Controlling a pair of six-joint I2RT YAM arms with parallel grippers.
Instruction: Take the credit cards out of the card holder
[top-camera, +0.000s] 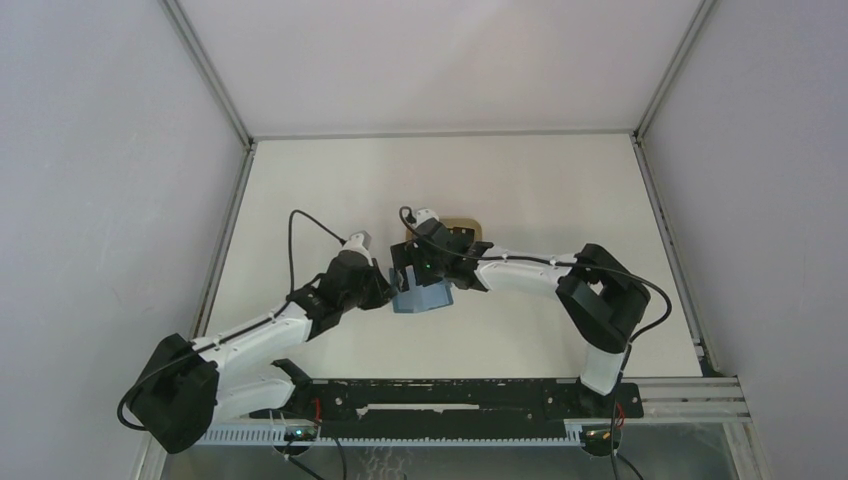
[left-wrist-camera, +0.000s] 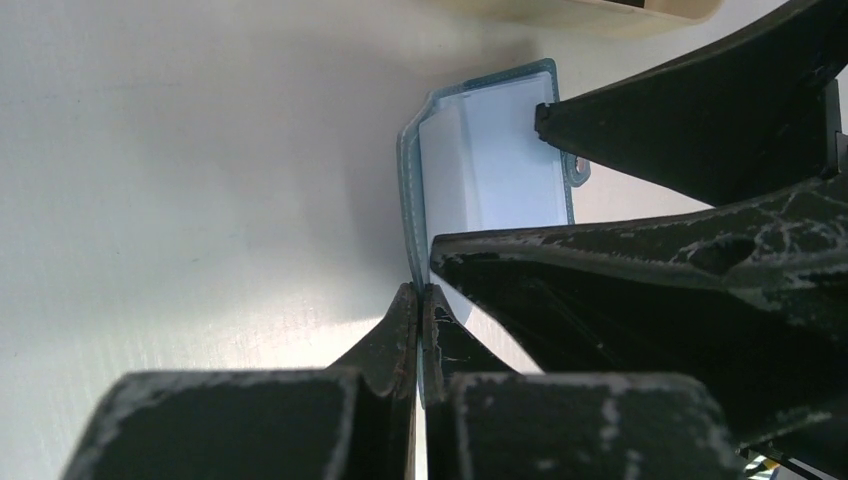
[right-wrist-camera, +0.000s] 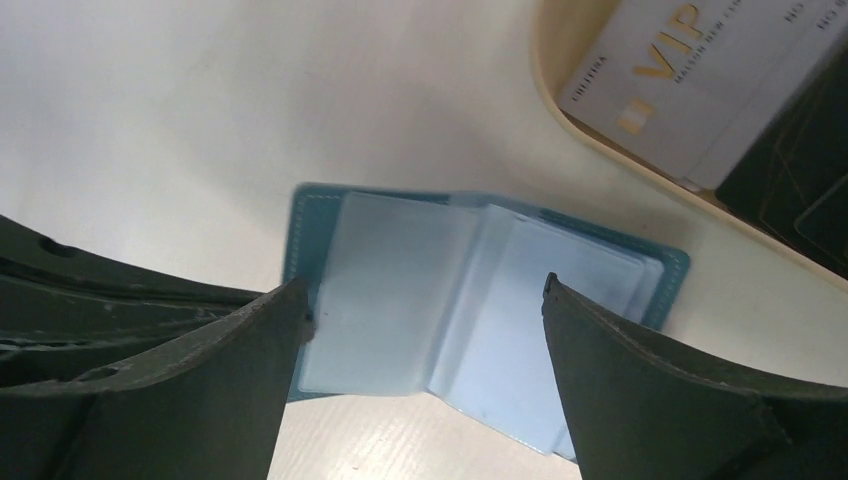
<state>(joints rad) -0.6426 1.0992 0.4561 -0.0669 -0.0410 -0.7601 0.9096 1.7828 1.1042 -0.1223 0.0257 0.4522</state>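
Note:
The teal-blue card holder (right-wrist-camera: 450, 300) lies open on the table, its light blue inner pockets facing up. My left gripper (left-wrist-camera: 420, 300) is shut on the edge of its cover, holding that flap up. My right gripper (right-wrist-camera: 420, 295) hangs open just above the pockets, one finger on each side, with nothing between them. Two credit cards lie in the tan tray (right-wrist-camera: 552, 80): a white card (right-wrist-camera: 660, 80) with gold lettering and a black card (right-wrist-camera: 790, 190) beside it. From above, the card holder (top-camera: 425, 298) sits between both grippers.
The tan tray (top-camera: 470, 226) stands just behind the card holder, partly hidden by my right wrist. Grey walls close the table on the left, right and back. A black rail runs along the near edge.

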